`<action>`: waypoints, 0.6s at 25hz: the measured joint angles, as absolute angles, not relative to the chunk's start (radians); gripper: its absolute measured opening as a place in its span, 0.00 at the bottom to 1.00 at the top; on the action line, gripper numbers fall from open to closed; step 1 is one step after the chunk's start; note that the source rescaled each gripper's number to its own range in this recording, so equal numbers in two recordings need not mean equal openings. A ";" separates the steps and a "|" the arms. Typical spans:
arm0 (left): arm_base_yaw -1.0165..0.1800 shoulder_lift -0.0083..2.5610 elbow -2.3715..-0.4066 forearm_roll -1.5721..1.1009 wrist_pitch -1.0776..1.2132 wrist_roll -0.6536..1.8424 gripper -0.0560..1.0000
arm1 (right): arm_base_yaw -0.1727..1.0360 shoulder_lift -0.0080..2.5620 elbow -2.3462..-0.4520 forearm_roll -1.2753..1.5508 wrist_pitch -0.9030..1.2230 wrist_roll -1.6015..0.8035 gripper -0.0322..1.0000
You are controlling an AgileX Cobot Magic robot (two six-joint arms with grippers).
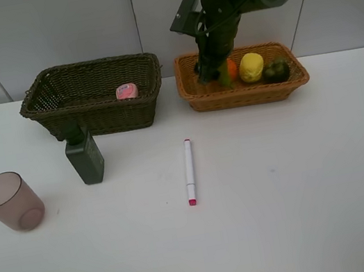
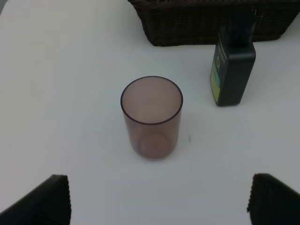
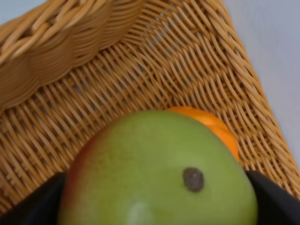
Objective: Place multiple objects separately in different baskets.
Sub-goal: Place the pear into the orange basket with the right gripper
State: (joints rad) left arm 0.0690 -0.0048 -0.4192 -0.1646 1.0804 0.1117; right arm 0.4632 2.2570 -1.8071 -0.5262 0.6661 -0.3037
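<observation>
My right gripper [image 1: 211, 71] reaches into the light orange-tan basket [image 1: 245, 96] and is shut on the green-red pear [image 3: 159, 168], low over the basket floor; its fingers [image 3: 274, 201] flank the fruit. The orange [image 1: 231, 67] lies just behind the pear, with the yellow lemon [image 1: 252, 67] and dark mangosteen [image 1: 276, 71] beside it. The small pink bottle [image 1: 127, 91] lies in the dark olive-brown basket [image 1: 85, 67]. The dark green bottle [image 1: 84, 155], white-pink marker [image 1: 189, 170] and mauve cup [image 1: 10, 201] rest on the table. My left gripper [image 2: 159, 201] is open, short of the cup [image 2: 152, 117].
The white table [image 1: 284, 195] ends at a grey wall behind the baskets. In the left wrist view the dark green bottle [image 2: 233, 72] stands upright just in front of the dark basket's wall [image 2: 201, 21]. The left arm is out of the exterior view.
</observation>
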 joint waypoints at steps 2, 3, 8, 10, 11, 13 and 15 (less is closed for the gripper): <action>0.069 -0.005 -0.419 -0.165 1.080 0.112 1.00 | 0.463 2.257 -1.807 -0.526 0.663 -0.304 0.89; 0.069 -0.005 -0.419 -0.165 1.080 0.112 1.00 | 0.463 2.257 -1.807 -0.526 0.663 -0.304 0.92; 0.069 -0.005 -0.419 -0.165 1.080 0.112 1.00 | 0.463 2.257 -1.807 -0.526 0.663 -0.304 0.95; 0.069 -0.005 -0.419 -0.165 1.080 0.112 1.00 | 0.463 2.257 -1.807 -0.526 0.663 -0.304 0.96; 0.069 -0.005 -0.419 -0.165 1.080 0.112 1.00 | 0.463 2.257 -1.807 -0.526 0.663 -0.304 0.96; 0.069 -0.005 -0.419 -0.165 1.080 0.112 1.00 | 0.463 2.260 -1.807 -0.526 0.664 -0.304 0.96; 0.069 -0.005 -0.419 -0.165 1.080 0.112 1.00 | 0.464 2.255 -1.807 -0.525 0.674 -0.304 0.96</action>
